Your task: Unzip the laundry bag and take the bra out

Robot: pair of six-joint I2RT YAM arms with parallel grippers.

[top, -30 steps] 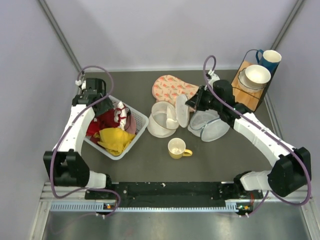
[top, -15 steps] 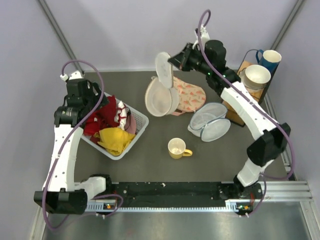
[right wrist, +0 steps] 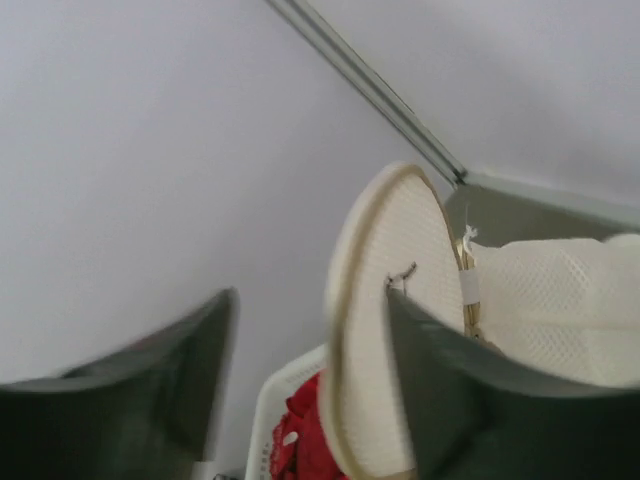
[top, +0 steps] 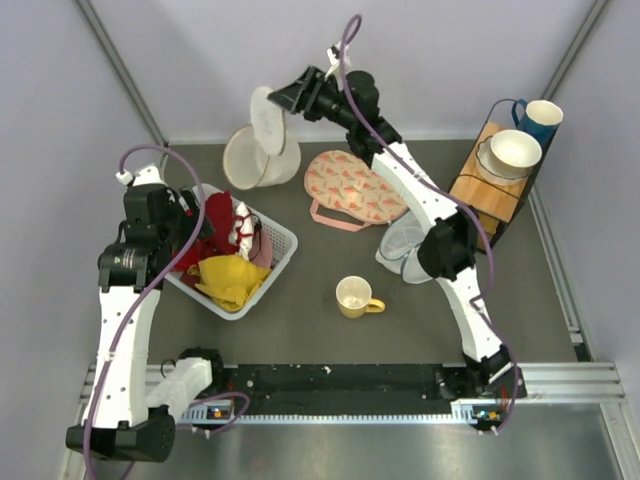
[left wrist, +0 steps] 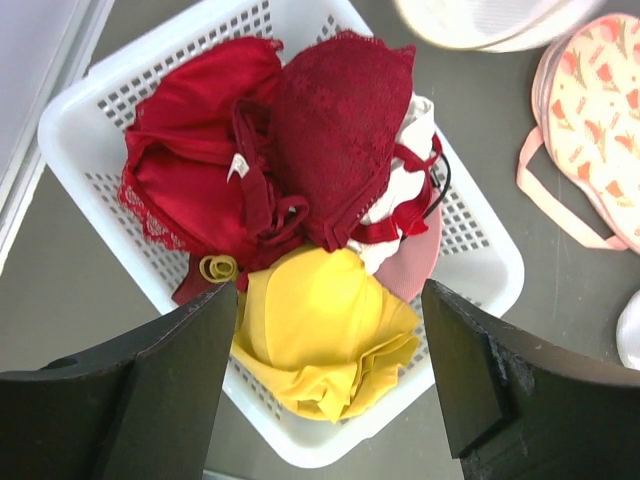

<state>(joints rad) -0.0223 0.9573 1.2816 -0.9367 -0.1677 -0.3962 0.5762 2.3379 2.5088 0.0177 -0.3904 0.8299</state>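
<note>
Over basket [left wrist: 478, 240], left jaws open above bra [left wrist: 320, 320]; right jaws blurred beside laundry bag [right wrist: 380, 300], opening to release its lid.

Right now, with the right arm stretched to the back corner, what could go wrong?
The open laundry bag is far back, its lid at the right gripper; the opening jaws could drop or tip it. The left gripper hangs open over the basket; lowering could snag the red bras beside the yellow bra.
</note>
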